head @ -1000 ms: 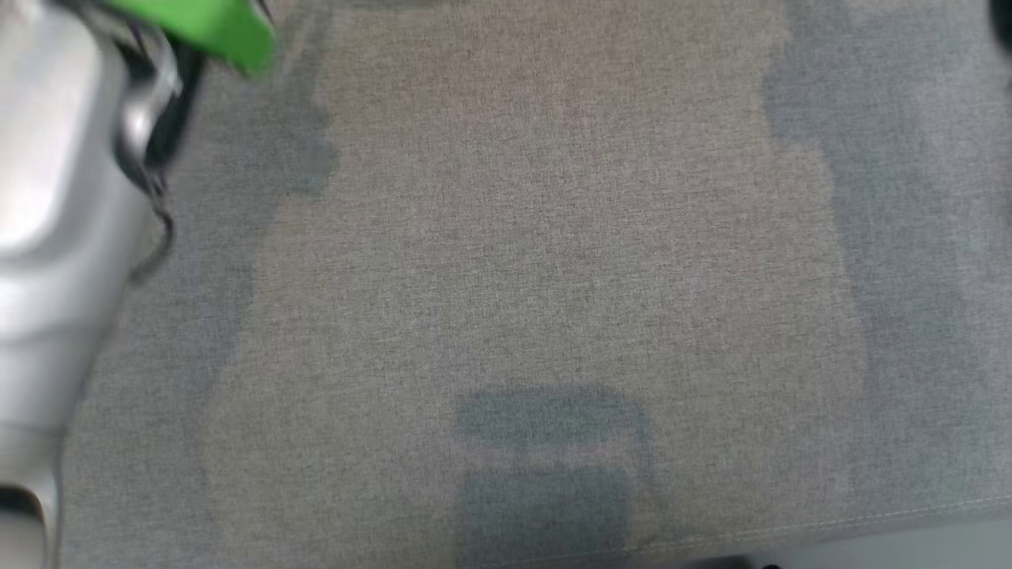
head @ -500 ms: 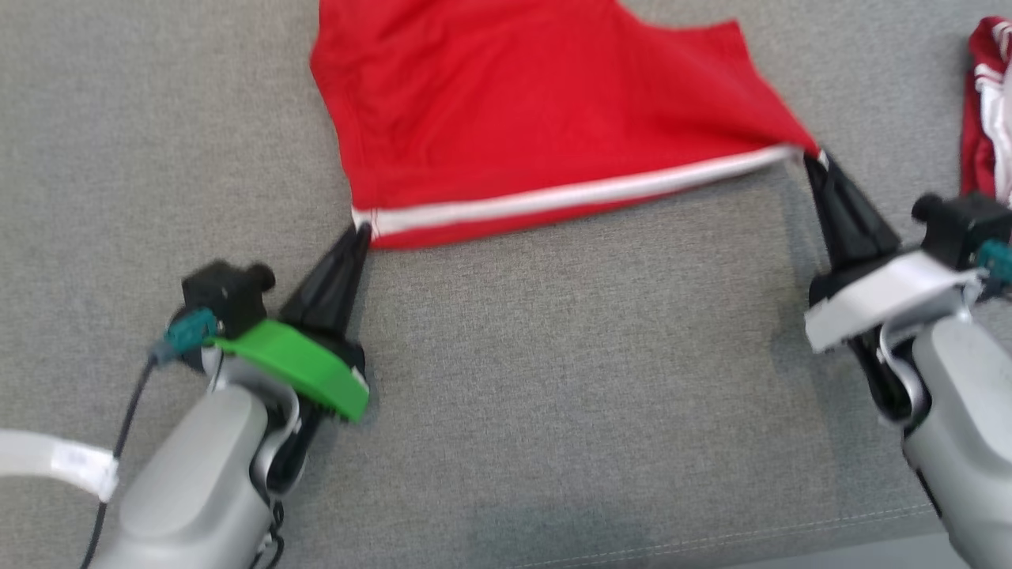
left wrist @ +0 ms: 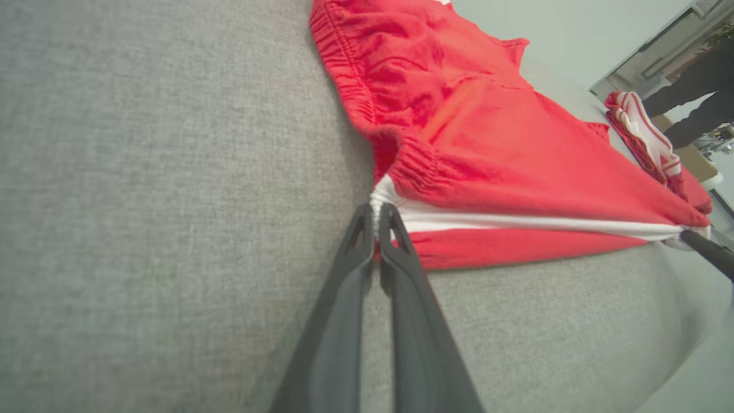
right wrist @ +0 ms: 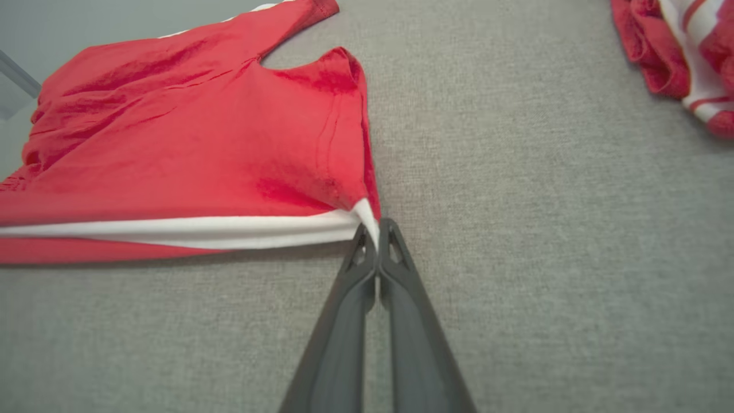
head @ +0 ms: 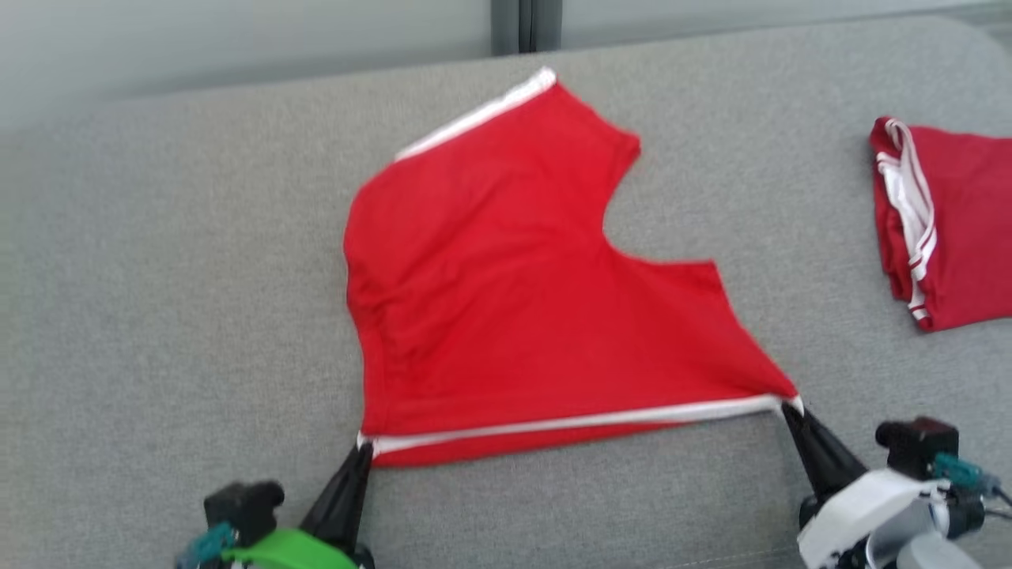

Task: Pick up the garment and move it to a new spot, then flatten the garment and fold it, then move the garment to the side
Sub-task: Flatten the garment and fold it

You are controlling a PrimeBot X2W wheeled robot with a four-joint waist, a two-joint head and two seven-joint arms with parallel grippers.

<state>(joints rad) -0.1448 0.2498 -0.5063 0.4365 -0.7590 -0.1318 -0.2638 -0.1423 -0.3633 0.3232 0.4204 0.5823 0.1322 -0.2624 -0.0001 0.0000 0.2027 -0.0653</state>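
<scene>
The garment point(head: 506, 300), a pair of red shorts, lay spread near the middle of the grey fabric surface point(head: 158, 300). Its white stripe point(head: 577, 423) ran along the edge nearest the robot, from about 7 o'clock to 4 o'clock in the head view. Each end of that stripe was pinched, by the left gripper point(head: 361, 450) at the 7 o'clock corner and the right gripper point(head: 791, 408) at the 4 o'clock corner. Holding the two corners well apart drew the edge into a taut, nearly straight line. I judged that to be the point of the hold: with the near edge stretched, the cloth behind it could settle flat rather than bunch. That put the work in the flattening step, with the fold not yet made. Some puckering showed along the elastic hem on the shorts' 9 o'clock side.

Both pairs of jaws were closed to a sliver, the long dark fingers all but meeting. In the left wrist view the left pair nipped the stripe's bunched end. In the right wrist view the right pair clamped the white corner tip. A second red-and-white garment point(head: 941, 229) lay folded at 3 o'clock, well apart.
</scene>
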